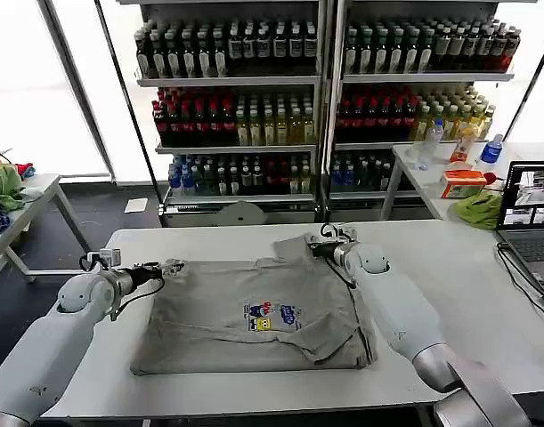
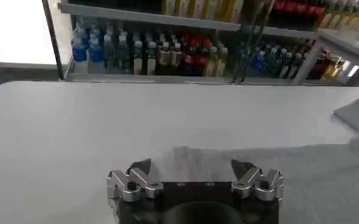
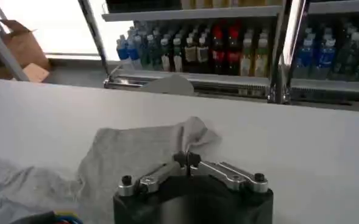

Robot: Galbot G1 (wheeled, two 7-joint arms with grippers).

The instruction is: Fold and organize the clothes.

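- Shirt [image 1: 254, 311]: light grey, short-sleeved, spread flat across the middle of the white table [image 1: 450, 267], front up, small multicolour chest print [image 1: 272, 316] near its centre.
- Far-right sleeve [image 1: 294, 249] is bunched and lifted toward the right gripper; the right wrist view shows the same sleeve [image 3: 149, 152] as a rumpled hump just ahead of the jaws.
- Containers: shelf racks [image 1: 325, 107] behind the table are packed with rows of bottles, dark caps on top, red and yellow in the middle, blue lower down.
- Side table [image 1: 432, 178] at far right carries a few loose bottles, an orange box [image 1: 463, 182] and a bright green cloth bundle [image 1: 481, 209]. Contents of the box can't be made out.
- Laptop [image 1: 530, 218] sits open at the right edge of the main table.
- Left gripper [image 1: 169, 267]: at the shirt's far-left corner, low over the table. In the left wrist view the left gripper [image 2: 191, 167] has its fingers spread wide, released, the shirt's edge between them; grey cloth lies just in front of the fingertips, contact unclear.
- Right gripper [image 1: 325, 249]: at the far-right sleeve. In the right wrist view the right gripper [image 3: 188, 159] is clenched, fingertips meeting, pinching the edge of the sleeve fabric.
- Second low table [image 1: 22, 200] at far left holds green and dark cloth, well apart from the shirt.
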